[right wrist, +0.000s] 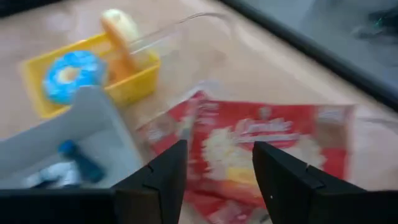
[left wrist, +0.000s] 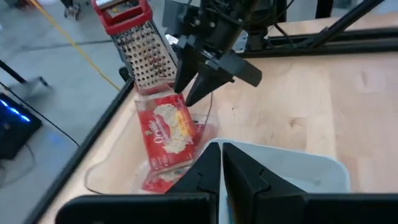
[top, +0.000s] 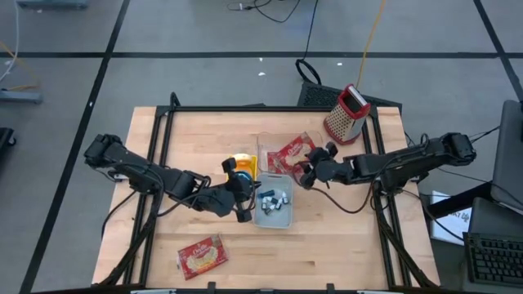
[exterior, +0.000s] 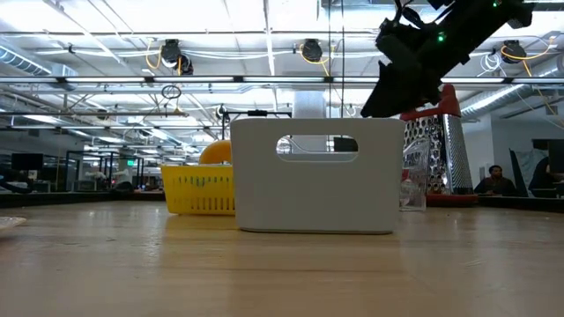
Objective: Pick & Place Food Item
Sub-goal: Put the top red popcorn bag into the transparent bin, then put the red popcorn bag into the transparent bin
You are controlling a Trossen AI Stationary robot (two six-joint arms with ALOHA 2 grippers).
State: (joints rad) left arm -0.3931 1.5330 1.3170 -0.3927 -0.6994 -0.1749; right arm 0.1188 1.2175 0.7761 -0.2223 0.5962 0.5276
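Note:
Two red popcorn packets (top: 291, 153) sit in a clear container (top: 263, 153) at the table's middle. The front one (left wrist: 166, 132) leans upright. My right gripper (top: 307, 170) hangs open just above its upper edge, the packet (right wrist: 267, 144) showing below its fingers (right wrist: 163, 174); I see no touch. My left gripper (top: 243, 202) is shut and holds nothing. It hovers at the left wall of a white bin (top: 282, 219), its fingers (left wrist: 221, 169) above the bin's rim (left wrist: 292, 160). A third red packet (top: 200, 255) lies flat near the table's front left.
A yellow basket (top: 244, 168) holding a blue round thing (right wrist: 69, 74) and a yellow item stands left of the clear container. The white bin holds small blue and silver items (top: 274, 196). A red-handled grater (top: 347, 113) stands at the far right. Bare wood lies at the front right.

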